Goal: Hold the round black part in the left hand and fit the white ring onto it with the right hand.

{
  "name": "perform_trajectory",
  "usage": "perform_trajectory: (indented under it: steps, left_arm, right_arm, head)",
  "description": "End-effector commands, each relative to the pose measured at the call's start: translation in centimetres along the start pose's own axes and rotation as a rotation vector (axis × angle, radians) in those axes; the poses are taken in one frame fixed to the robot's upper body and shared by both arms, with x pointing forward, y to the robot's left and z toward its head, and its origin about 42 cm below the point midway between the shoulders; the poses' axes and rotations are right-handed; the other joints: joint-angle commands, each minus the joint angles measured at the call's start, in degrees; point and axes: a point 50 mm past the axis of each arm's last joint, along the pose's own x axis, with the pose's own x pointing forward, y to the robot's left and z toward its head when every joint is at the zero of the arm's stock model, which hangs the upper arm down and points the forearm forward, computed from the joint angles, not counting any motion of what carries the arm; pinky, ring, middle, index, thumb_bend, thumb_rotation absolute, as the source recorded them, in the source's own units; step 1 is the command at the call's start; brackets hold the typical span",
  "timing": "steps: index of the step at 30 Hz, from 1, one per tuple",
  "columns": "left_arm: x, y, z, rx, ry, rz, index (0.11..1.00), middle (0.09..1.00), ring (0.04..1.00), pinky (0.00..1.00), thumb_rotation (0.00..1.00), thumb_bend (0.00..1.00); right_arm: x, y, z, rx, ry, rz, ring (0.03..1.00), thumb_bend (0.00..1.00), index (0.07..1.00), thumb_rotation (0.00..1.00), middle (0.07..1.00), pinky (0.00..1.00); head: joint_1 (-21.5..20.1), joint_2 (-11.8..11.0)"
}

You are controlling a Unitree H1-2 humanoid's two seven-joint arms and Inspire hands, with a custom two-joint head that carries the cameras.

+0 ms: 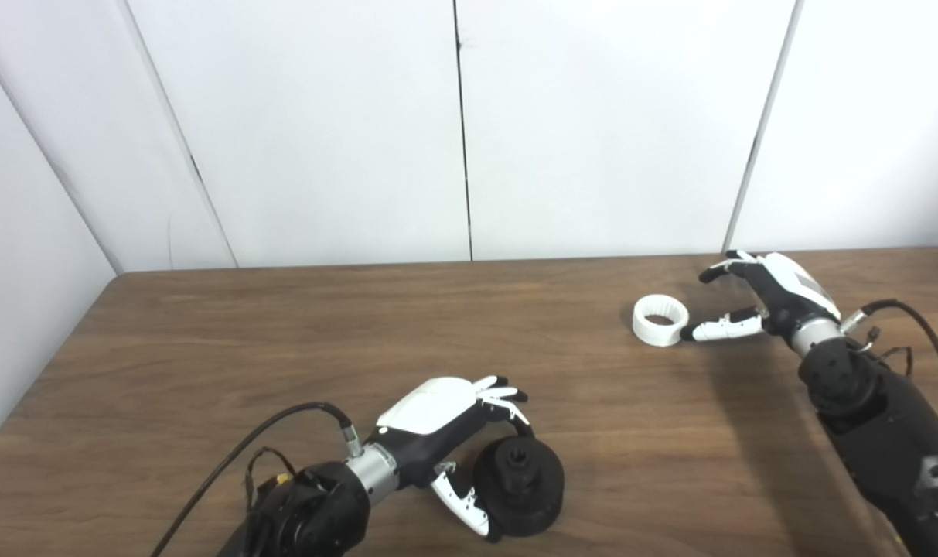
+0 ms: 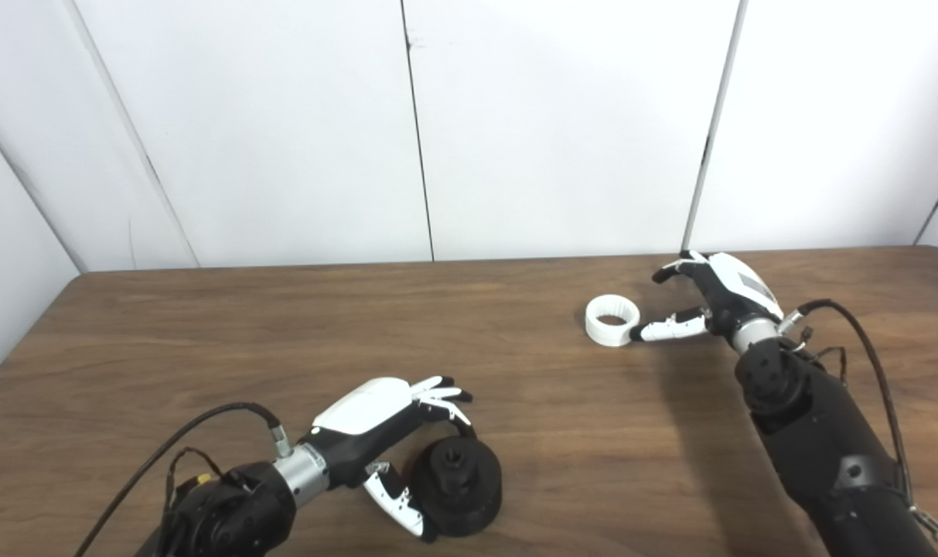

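The left robot hand [image 1: 445, 433] lay curled around the round black part [image 1: 519, 483] at six o'clock on the surface [image 1: 283, 348], fingers above and thumb beneath, grasping it. At two o'clock the right robot hand [image 2: 708, 298] was spread and released, its thumb tip touching the white ring [image 2: 612, 320]. Only the right eye view showed the surface's rounded far right corner.

Bare table [image 1: 360, 340] lies open between white ring [image 1: 660, 320] and black part [image 1: 519, 484]; nothing intervenes.
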Motion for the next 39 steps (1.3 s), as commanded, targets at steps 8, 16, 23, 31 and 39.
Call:
perform_trajectory:
  steps: [8,16,23,31,39]
  left_arm:
    - [0.9,1.3,0.1,0.036,-0.013,0.026,0.656,0.933,0.998,0.83,0.14,0.9]
    - [1.0,1.3,-0.1,0.037,-0.009,0.024,0.656,0.934,0.997,0.82,0.14,0.9]
    - [1.1,1.3,0.0,0.035,-0.013,0.03,0.652,0.932,0.995,0.82,0.14,0.9]
    - [1.1,1.3,0.2,0.025,-0.011,0.03,0.653,0.931,0.994,0.82,0.14,0.9]
    - [0.8,1.3,0.5,0.028,-0.013,0.024,0.653,0.931,0.993,0.82,0.14,0.9]
  right_arm:
    - [1.1,-2.7,3.7,-0.007,-0.109,-0.051,1.0,0.88,0.75,0.33,0.962,1.0]
    - [1.2,-1.7,4.3,-0.018,-0.121,-0.032,1.0,0.88,0.749,0.35,0.96,1.0]
    - [1.2,-1.1,4.5,-0.023,-0.124,-0.02,1.0,0.88,0.741,0.34,0.96,1.0]
    - [1.2,-0.6,4.4,-0.027,-0.122,-0.004,1.0,0.87,0.754,0.35,0.959,1.0]
    - [1.2,0.0,4.0,-0.02,-0.11,0.005,1.0,0.88,0.76,0.35,0.957,1.0]
  head:
    - [0.2,0.2]
    - [0.3,0.3]
    - [0.7,0.4]
    - [0.7,0.5]
    - [1.5,0.8]
